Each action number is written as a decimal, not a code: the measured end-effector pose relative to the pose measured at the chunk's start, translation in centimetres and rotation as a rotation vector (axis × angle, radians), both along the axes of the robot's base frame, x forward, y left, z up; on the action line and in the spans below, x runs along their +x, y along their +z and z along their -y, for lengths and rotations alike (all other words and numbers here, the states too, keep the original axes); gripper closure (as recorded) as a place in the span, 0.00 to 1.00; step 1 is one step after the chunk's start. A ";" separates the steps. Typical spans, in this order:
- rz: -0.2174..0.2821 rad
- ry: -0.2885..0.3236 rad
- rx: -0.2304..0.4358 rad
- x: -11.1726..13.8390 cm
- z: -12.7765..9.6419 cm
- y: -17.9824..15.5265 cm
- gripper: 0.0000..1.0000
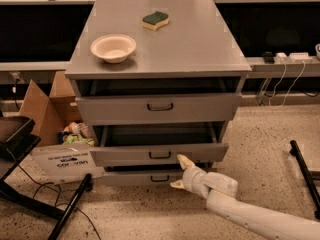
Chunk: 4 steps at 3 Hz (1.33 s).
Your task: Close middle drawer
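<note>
The pincer [180, 173], fingers spread apart, is at the part-open middle drawer [125, 155] front, right of its handle [160, 155], with bowl [113, 47] and sponge [155, 20] on the bench [195, 44] and a cardboard box [52, 129] beside it.

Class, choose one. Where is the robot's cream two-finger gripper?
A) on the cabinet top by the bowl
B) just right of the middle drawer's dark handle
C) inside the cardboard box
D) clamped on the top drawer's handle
B: the cream two-finger gripper, fingers spread, sits just right of the small dark loop handle on the grey middle drawer, which stands partly out.
</note>
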<state>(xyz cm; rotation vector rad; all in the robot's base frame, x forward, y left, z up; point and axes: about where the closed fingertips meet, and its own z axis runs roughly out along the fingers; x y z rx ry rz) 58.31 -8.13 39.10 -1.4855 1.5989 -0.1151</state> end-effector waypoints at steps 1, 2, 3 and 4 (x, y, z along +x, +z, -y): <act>-0.002 -0.014 -0.042 -1.3 0.5 0.4 0.50; 0.004 -0.055 -0.129 -1.9 1.9 0.9 0.73; -0.004 -0.090 -0.275 2.8 4.2 -0.6 1.00; -0.014 -0.100 -0.314 7.2 4.6 -1.4 1.00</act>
